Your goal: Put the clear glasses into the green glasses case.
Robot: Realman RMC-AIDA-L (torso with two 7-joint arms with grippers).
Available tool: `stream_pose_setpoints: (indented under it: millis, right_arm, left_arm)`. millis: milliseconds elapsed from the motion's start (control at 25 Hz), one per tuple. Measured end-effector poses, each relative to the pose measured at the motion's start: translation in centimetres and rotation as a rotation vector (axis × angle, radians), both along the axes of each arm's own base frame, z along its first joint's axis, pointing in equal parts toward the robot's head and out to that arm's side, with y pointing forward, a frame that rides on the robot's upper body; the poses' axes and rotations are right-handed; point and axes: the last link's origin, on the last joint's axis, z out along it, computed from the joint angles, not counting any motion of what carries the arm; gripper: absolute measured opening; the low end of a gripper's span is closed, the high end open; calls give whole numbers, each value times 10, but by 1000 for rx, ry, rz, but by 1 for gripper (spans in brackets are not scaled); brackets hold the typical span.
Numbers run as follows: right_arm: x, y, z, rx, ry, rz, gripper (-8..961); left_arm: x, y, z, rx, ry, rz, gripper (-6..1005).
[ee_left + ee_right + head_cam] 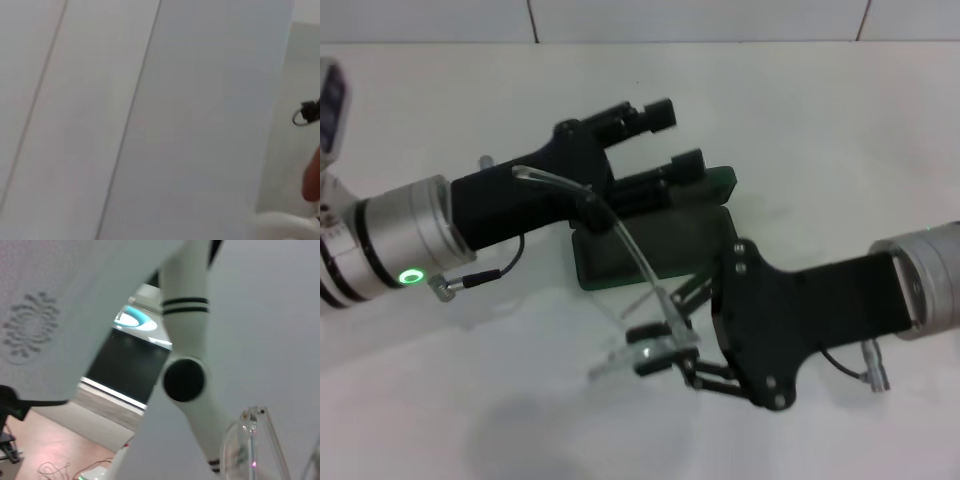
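Clear glasses [638, 300] pinched by right end effector [665, 352], green glasses case [650, 245] behind

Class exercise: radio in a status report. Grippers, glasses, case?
Left gripper open above green glasses case. Right gripper shut on clear glasses, in front of case. Nothing obstructing.

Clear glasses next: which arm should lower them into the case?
Probably right. The right gripper is shut on the clear glasses, beside the open green glasses case. The left gripper, open, sits over the case's far edge.
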Motion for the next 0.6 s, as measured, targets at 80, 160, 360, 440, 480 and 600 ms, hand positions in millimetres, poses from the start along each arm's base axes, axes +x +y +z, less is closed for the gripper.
stream_pose_setpoints:
  millis: [80,160,360,440,480,600]
  right_arm:
    - [1,4,-1,-4,-22,-43,163]
    - [3,8,-3,-10,-44,-83,164]
    - [4,17,-7,-18,-95,-169,167]
    - [6,20,-8,-10,-107,-191,168]
    - [7,21,-9,-4,-110,-199,168]
    - [8,24,-10,14,-118,-217,170]
  left_arm:
    - [-1,-1,1,16,-8,0,759]
    - [-1,-2,1,40,-17,-5,759]
    - [2,-1,1,57,-17,-22,760]
    - [2,-2,1,66,-16,-32,760]
    - [3,-2,1,69,-16,-37,760]
    - [4,-1,1,70,-17,-45,759]
